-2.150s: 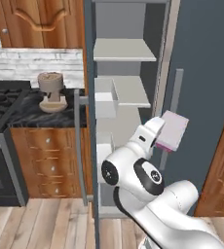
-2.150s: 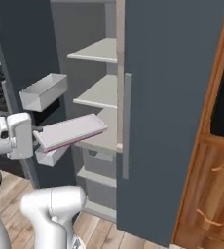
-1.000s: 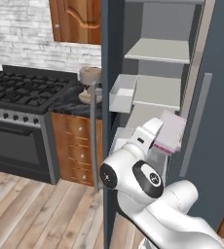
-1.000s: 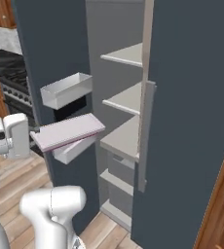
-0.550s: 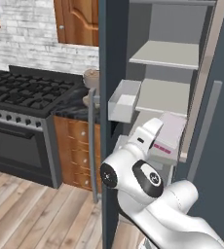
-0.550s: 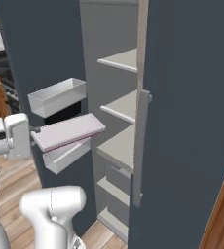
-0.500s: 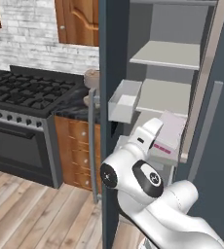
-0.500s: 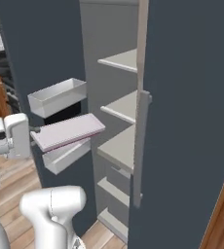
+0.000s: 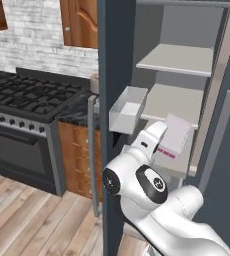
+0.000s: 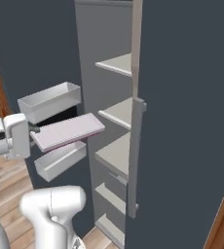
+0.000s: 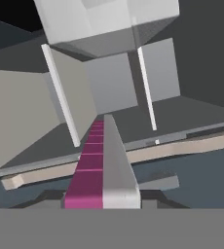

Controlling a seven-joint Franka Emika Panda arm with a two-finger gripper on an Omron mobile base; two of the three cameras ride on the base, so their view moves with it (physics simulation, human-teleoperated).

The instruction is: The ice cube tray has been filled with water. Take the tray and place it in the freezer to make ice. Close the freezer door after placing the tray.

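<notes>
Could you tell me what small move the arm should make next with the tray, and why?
Probably ease the ice cube tray forward onto the pale shelf ahead: the gripper has its jaws shut on the tray's near end, it hangs level just outside the open freezer, and that shelf looks bare.

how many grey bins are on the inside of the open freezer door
2 in the right base view: an upper bin above the held ice cube tray and a lower bin just beneath it. More may be hidden lower down behind the arm.

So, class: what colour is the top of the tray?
Pale pinkish-white; the tray shows best in the right base view.
</notes>
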